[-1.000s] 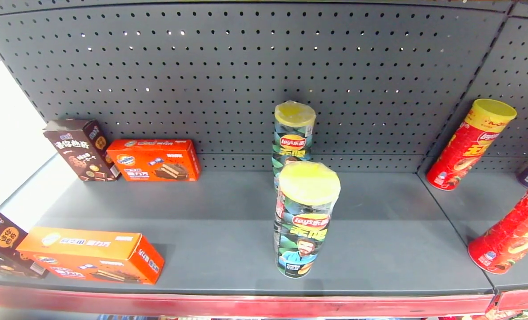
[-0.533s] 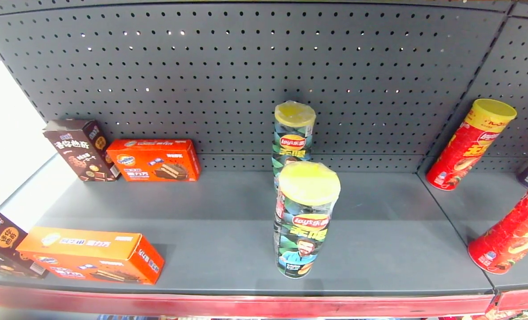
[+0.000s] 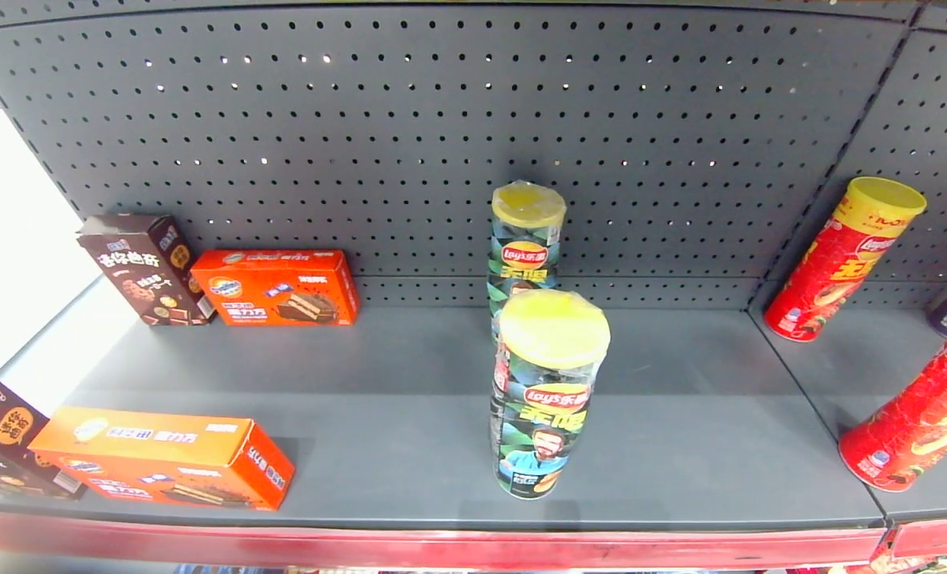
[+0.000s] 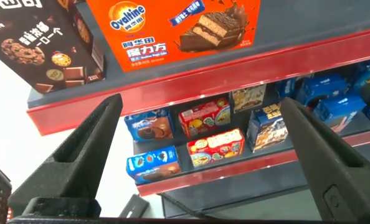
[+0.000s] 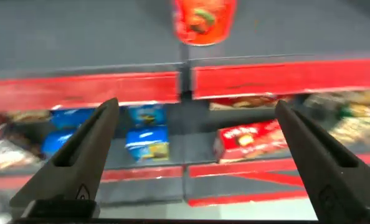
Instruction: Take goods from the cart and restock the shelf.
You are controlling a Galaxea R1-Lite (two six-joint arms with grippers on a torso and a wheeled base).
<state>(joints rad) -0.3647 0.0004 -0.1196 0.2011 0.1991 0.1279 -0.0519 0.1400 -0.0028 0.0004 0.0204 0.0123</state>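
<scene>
On the shelf (image 3: 410,446), the front chip can (image 3: 548,399) stands near the edge, the rear chip can (image 3: 525,243) directly behind it. Back-left, an upright box (image 3: 145,267) sits left of a lying box (image 3: 276,287); front-left, a corner box (image 3: 3,438) beside a long box (image 3: 163,458).

1. The left gripper (image 4: 200,101) has two matte black fingers (image 4: 79,168), each a long wedge tapering to a blunt tip.
2. One finger bears a small round recess near its base; the other ends in a stepped, blocky base.
3. The right gripper (image 5: 195,104) has matching dark wedge fingers (image 5: 316,162), each with a small round mark low down.
</scene>
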